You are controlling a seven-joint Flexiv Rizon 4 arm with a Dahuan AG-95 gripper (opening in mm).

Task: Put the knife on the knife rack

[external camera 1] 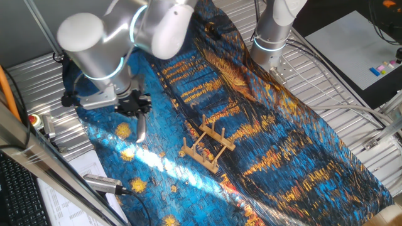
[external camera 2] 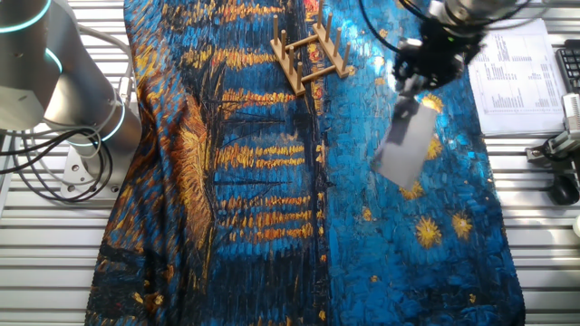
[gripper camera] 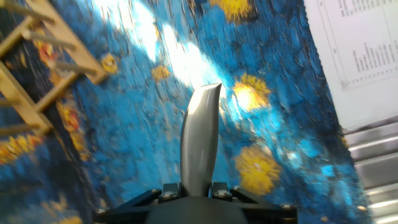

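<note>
My gripper (external camera 1: pixel 134 107) is shut on the handle of the knife and holds it in the air above the blue painted cloth. The knife's broad dull-grey blade (external camera 2: pixel 404 148) hangs down from the fingers; one fixed view shows it edge-on (external camera 1: pixel 141 127), and in the hand view it sticks out ahead (gripper camera: pixel 200 137). The knife rack (external camera 1: pixel 207 147), light-brown wood with upright pegs, stands on the cloth to the right of the gripper, apart from the knife. It also shows in the other fixed view (external camera 2: pixel 310 53) and at the hand view's left edge (gripper camera: pixel 37 74).
A second robot arm's base (external camera 1: pixel 274 37) stands at the far side, also seen in the other fixed view (external camera 2: pixel 54 81). Printed papers (external camera 2: pixel 521 77) lie beside the cloth. A red button box (external camera 1: pixel 36 120) and a metal cylinder (external camera 1: pixel 103 183) sit near the cloth's edge.
</note>
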